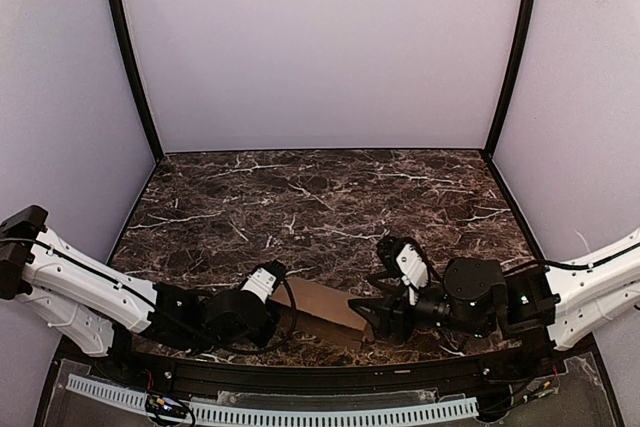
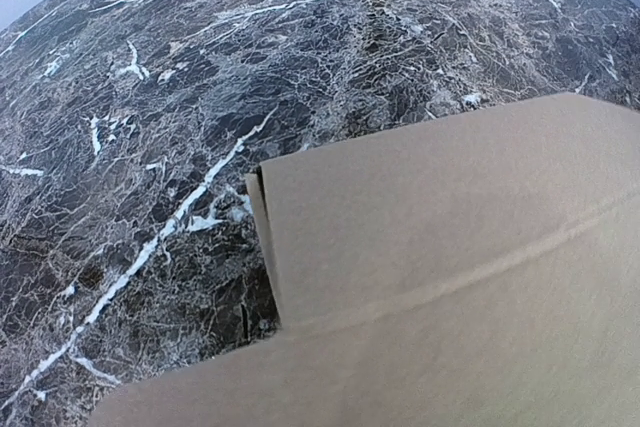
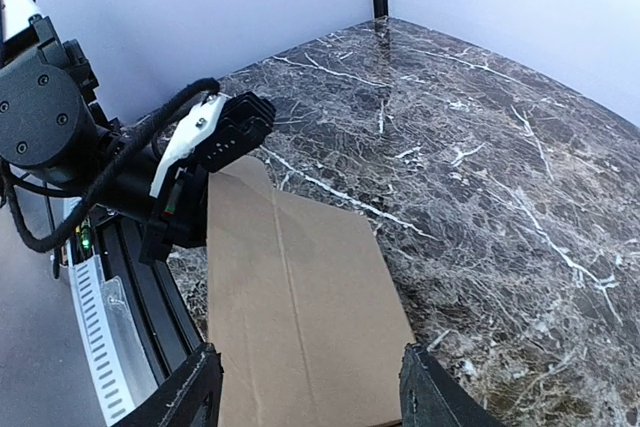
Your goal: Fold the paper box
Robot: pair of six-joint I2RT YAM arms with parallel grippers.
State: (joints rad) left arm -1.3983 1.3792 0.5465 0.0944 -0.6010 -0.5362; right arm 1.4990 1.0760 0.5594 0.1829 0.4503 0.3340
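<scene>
We saw the flat paper box (image 1: 322, 305) at lower centre of the worktop (image 1: 320, 207), long axis running between both arms. The right pincer (image 1: 368, 315) stood open astride its right end; the left pincer (image 1: 282, 305) was closed at the other.

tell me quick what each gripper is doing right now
left gripper: closed, seemingly pinching one end of the paper box; its fingers are hidden.
right gripper: open, straddling the box's other end, holding nothing.
</scene>
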